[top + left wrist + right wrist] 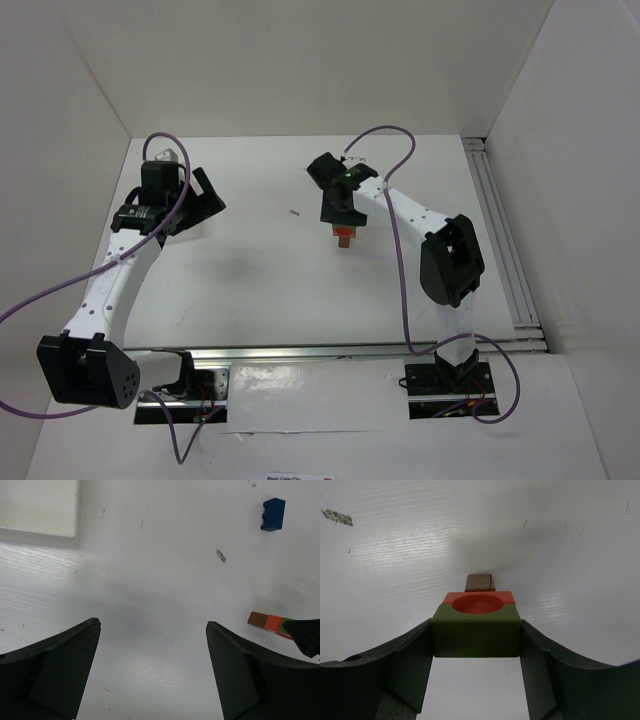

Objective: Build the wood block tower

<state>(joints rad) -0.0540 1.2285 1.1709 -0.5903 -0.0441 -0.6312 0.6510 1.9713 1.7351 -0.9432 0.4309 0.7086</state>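
My right gripper [476, 626] is shut on an olive green block [476, 639], one finger against each side. Through a round notch in the green block shows the red block [479, 601] it lies against, and a brown block [479, 582] follows beyond the red one. From above, the right gripper [342, 222] hides most of this stack, and only the red and brown end [343, 236] shows. The same stack [269, 622] appears at the right edge of the left wrist view. A blue block [273, 514] lies alone on the table. My left gripper [152, 625] [203, 192] hangs open over bare table.
The corner of a white tray [40, 515] sits at the upper left of the left wrist view. White walls box in the table, and aluminium rails [503, 240] run along its right side. A small dark scuff [295, 212] marks the table between the arms.
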